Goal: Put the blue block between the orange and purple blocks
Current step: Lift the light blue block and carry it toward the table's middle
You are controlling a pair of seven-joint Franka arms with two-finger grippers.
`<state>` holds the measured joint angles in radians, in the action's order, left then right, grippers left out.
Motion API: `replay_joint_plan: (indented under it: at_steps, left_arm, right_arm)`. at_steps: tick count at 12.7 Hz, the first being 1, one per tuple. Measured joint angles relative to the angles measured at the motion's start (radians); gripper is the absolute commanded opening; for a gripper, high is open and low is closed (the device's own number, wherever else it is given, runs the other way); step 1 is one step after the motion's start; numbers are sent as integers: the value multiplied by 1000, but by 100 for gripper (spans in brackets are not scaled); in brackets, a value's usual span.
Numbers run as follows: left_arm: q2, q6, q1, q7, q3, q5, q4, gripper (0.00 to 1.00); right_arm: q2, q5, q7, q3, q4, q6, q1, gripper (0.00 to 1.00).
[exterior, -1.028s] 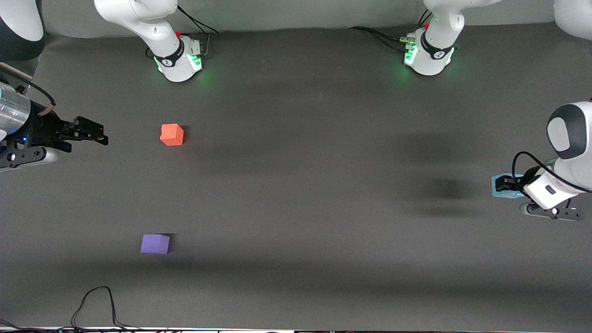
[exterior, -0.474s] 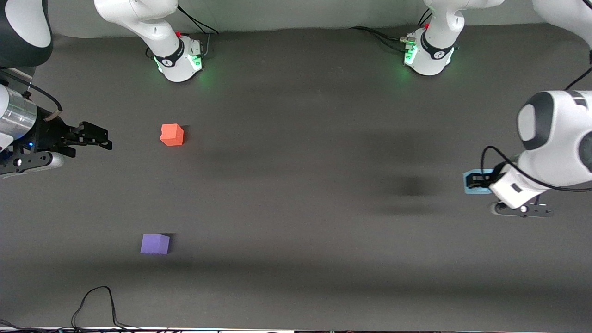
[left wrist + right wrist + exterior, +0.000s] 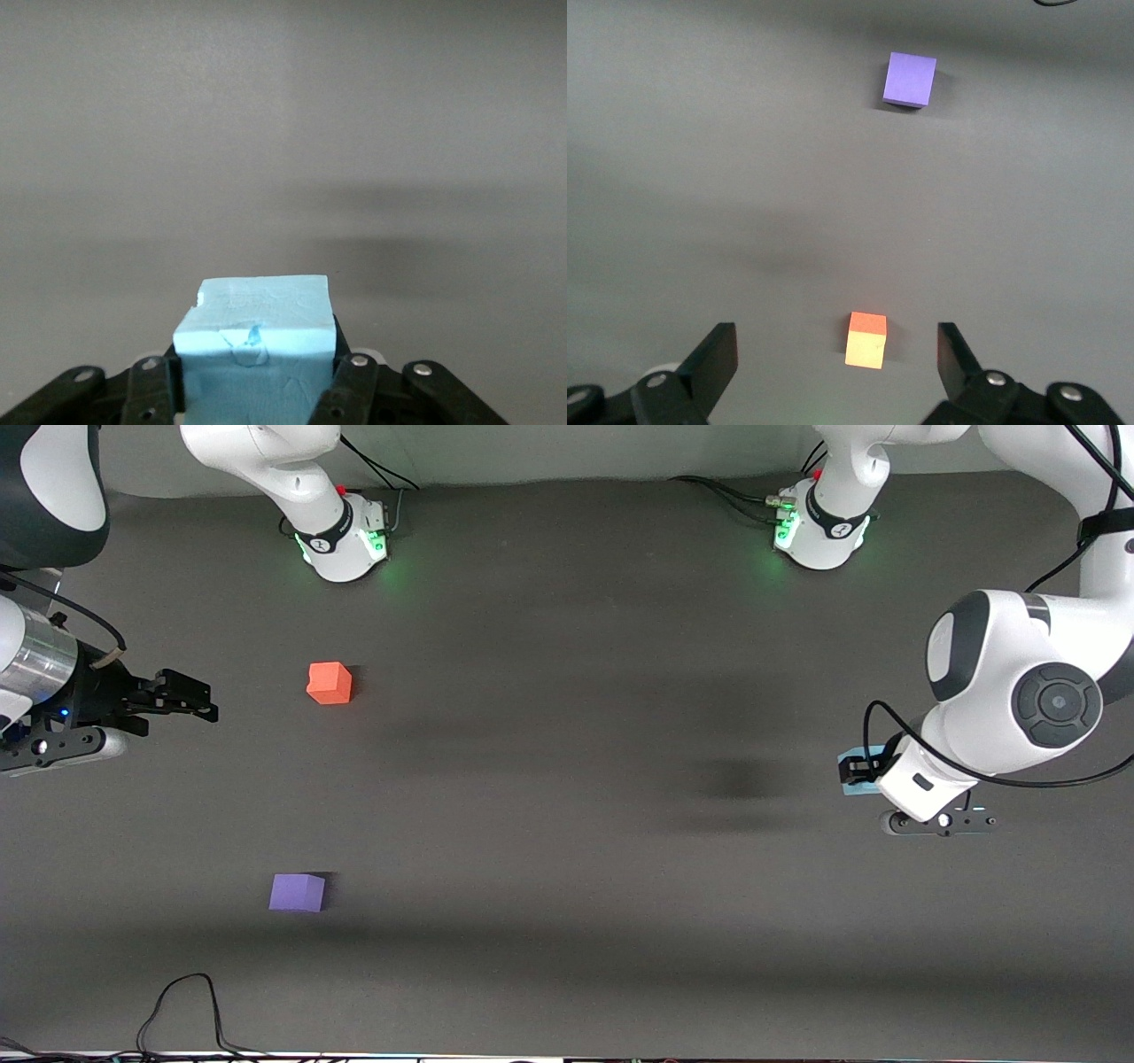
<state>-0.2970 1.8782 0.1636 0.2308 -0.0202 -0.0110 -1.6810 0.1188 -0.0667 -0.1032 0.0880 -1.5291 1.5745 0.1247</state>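
Observation:
My left gripper (image 3: 858, 769) is shut on the light blue block (image 3: 852, 786) and holds it in the air over the left arm's end of the table. In the left wrist view the blue block (image 3: 257, 341) fills the gap between the black fingers (image 3: 350, 390). The orange block (image 3: 330, 683) sits on the dark mat at the right arm's end. The purple block (image 3: 297, 892) lies nearer the front camera than the orange one. My right gripper (image 3: 197, 698) hangs open beside the orange block, holding nothing. Its wrist view shows the orange block (image 3: 866, 341) and the purple block (image 3: 909, 79).
Both arm bases (image 3: 341, 540) (image 3: 819, 531) stand along the table's back edge with cables. A black cable loop (image 3: 182, 1005) lies near the front edge, nearer the camera than the purple block. A wide stretch of bare mat (image 3: 567, 779) separates the held block from the other two.
The left arm has carried the blue block toward the right arm's end of the table. The right gripper has crept slightly toward the orange block. The orange and purple blocks have not moved.

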Motion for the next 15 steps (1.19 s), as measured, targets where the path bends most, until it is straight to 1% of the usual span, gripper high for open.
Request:
replay_joint_plan:
  at_steps: [2,4,6,9,11,12,13,15]
  left_arm:
    - [-6,0,51,130,-28,4,33,45]
    - [-35,1,134,314,-67,4,92,45]
    - [-100,3,224,478,-88,3,174,45]
    - [-250,14,364,663,-91,-4,337,44]
    - [-333,18,418,741,-90,-16,437,44]
    - [-363,20,436,763,-90,-21,469,44]
    - [-388,34,454,782,-89,-31,486,44]
    - [-444,101,499,817,-89,-66,489,44]
  right_arm:
    - [0,0,-2,1,0,0,-1,100]
    - [2,0,-3,3,0,0,-2,100]
    - [3,0,-6,6,0,0,-3,100]
    - [6,0,-15,7,0,-2,-3,100]
    - [6,0,-16,7,0,-5,-3,100]
    - [6,0,-17,7,0,-6,-3,100]
    - [6,0,-18,7,0,-8,-2,100]
    - [7,0,-24,7,-1,-11,-1,100]
